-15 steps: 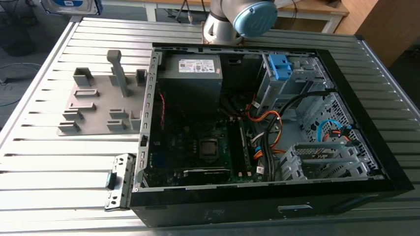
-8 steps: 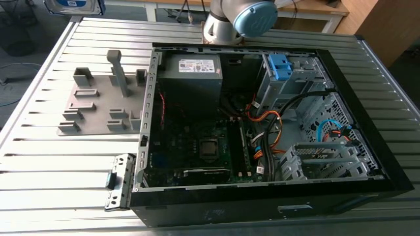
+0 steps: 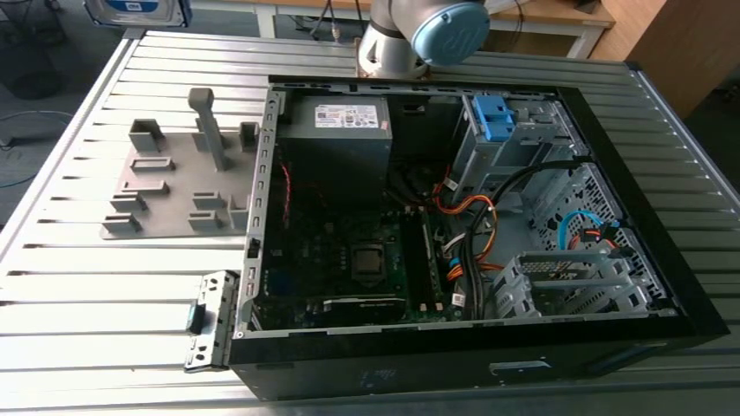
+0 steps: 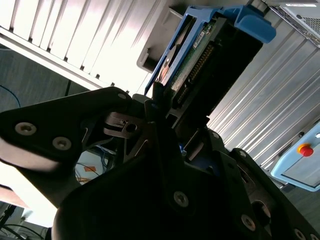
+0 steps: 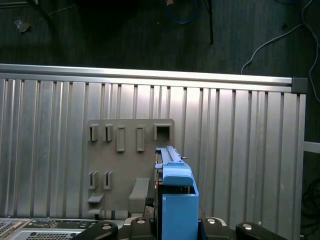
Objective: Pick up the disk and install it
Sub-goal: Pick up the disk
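In both wrist views the disk is seen clamped in my gripper's dark fingers. In the second wrist view the disk [image 4: 197, 57] shows its green circuit board, connector pins and bright blue carrier frame, and my gripper [image 4: 177, 122] is shut on its upper end. In the first wrist view the disk [image 5: 172, 182] shows a blue end tab. It hangs above the grey holder plate [image 5: 127, 165], and my gripper [image 5: 175, 227] grips it from above.
An open computer case [image 3: 601, 147] lies on the ribbed metal table [image 3: 69, 286], with a blue bracket [image 3: 491, 117] in its drive bay and a grey box [image 3: 338, 130]. The grey holder plate [image 3: 173, 186] lies on the exterior view's left. A pendant with a red button [image 4: 302, 160] lies beyond the table.
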Motion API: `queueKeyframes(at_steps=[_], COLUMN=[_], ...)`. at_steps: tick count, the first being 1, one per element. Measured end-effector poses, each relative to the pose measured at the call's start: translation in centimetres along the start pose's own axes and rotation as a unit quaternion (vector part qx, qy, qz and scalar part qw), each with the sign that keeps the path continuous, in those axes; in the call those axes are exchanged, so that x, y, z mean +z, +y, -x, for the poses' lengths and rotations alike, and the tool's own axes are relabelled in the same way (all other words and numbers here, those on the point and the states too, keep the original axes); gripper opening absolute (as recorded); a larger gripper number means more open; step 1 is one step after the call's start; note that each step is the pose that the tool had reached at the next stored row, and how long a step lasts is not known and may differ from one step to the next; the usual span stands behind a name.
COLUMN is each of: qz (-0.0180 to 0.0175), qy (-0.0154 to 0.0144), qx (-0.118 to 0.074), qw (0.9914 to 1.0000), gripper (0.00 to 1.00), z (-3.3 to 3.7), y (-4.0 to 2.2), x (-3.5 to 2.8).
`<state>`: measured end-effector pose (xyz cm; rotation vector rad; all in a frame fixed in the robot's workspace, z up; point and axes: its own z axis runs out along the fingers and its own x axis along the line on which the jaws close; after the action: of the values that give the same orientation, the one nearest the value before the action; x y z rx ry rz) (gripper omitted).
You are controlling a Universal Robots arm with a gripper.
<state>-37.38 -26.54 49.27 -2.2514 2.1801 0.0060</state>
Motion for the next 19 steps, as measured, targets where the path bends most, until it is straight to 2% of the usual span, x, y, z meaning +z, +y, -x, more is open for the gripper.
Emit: queueKeyframes(at_steps=[19], qz=[0.0], qy=[0.0], qx=[0.0], qw=[1.0], gripper=[0.36], z=[-0.06], y=[-1.82], x=[0.0])
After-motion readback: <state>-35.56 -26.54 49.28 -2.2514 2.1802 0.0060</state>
